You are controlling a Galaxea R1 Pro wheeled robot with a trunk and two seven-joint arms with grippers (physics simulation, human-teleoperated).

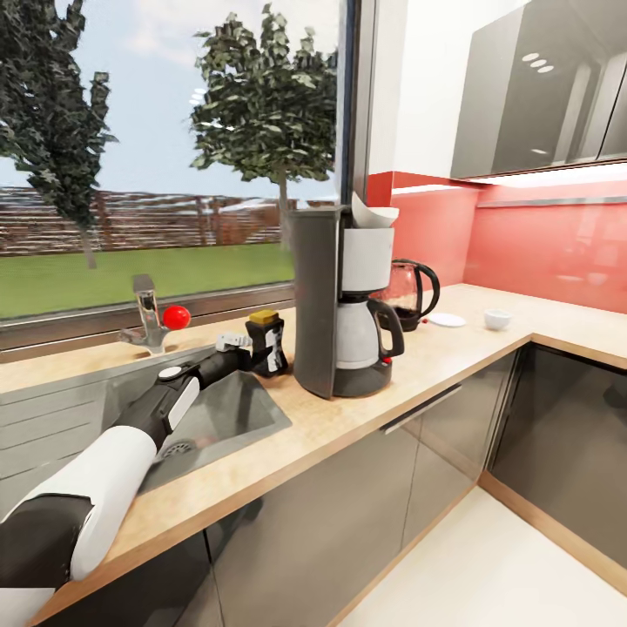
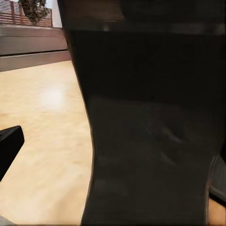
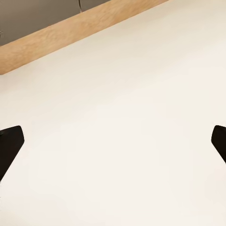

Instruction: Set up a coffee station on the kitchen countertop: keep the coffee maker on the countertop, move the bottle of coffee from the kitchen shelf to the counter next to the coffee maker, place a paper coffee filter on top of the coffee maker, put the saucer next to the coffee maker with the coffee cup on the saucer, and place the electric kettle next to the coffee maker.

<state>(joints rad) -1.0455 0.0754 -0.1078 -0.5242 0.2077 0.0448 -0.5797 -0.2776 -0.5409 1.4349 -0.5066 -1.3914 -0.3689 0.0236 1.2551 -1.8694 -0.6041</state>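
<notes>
**Left arm extended to the coffee bottle**

Left arm [image 1: 131, 435] stretched forward over the sink [image 1: 235, 418]; left claw [image 1: 248, 347] open around bottle of coffee [image 1: 266, 342], upright on counter [image 1: 348, 418] just beside coffee maker [image 1: 344, 300]. Right claw [image 3: 113, 146] spread apart above pale floor [image 3: 122, 141].

Left arm [image 1: 131, 435] built of a glossy white rounded shell over a black upper segment, then a black forearm with a white panel and round white cap, narrowing to a pale grey wrist; flat black, wedge-tipped right gripper fingers [image 3: 10, 143].
</notes>
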